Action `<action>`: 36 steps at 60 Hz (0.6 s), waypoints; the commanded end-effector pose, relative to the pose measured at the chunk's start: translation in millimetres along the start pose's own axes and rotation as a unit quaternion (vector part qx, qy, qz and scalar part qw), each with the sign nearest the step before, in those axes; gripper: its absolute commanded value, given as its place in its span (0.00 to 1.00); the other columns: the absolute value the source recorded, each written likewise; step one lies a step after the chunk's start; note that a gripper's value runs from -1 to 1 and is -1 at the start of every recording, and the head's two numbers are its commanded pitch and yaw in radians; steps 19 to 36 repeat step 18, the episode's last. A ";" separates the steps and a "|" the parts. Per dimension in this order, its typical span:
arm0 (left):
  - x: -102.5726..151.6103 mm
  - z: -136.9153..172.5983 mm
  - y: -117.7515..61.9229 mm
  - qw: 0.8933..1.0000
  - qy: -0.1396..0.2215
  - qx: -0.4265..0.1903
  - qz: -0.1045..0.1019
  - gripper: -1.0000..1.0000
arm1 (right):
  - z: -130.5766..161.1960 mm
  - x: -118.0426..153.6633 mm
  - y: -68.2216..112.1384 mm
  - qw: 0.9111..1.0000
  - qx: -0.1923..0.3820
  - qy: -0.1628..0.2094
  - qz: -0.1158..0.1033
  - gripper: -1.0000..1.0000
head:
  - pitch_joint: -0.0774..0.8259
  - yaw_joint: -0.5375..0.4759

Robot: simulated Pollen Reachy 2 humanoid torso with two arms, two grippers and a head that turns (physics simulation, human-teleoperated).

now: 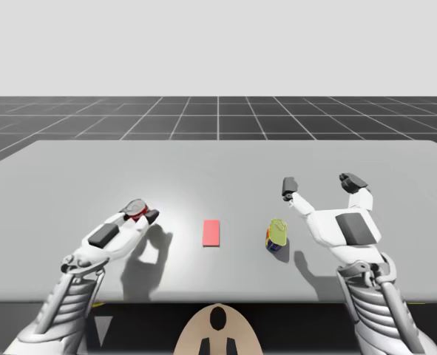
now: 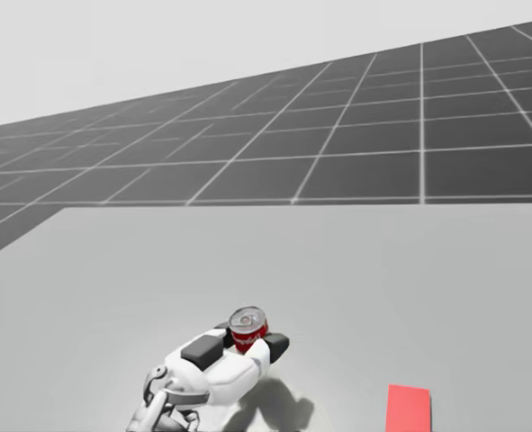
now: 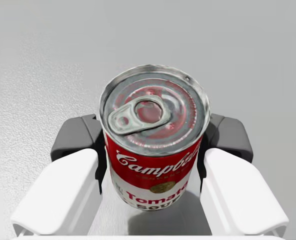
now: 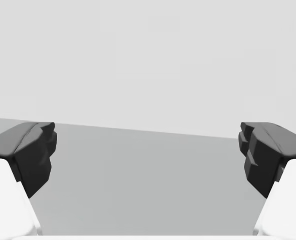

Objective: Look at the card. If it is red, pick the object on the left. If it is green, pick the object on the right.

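Showing silver pull-tab lid (image 3: pixel 153 107): red-and-white can (image 3: pixel 155 172).

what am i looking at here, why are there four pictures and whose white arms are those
This is a simulated robot torso with two arms, working at a grey table. The high view looks down from a fixed camera above the table. The head view comes from a camera on the robot's head. Each wrist view looks along one hand, with its two fingers at the bottom of the picture. On the table are a red card and, to its right, a yellow and blue can. The left gripper is shut on a red can, with a finger pressing it from each side. The right gripper is open and holds nothing.
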 end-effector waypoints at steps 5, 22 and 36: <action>78.1 35.0 -4.1 0.993 -0.111 -0.001 -0.030 1.00 | 1.6 -3.2 0.3 1.000 0.002 -0.004 0.018 0.00 | 0.44 0.88; 132.1 70.8 -9.8 0.980 -0.188 0.013 -0.071 1.00 | -0.4 -8.3 -3.2 1.000 0.008 0.011 0.023 0.00 | 0.42 0.88; 132.1 70.8 -9.8 0.980 -0.188 0.013 -0.071 1.00 | -0.4 -8.3 -3.2 1.000 0.008 0.011 0.023 0.00 | 0.42 0.88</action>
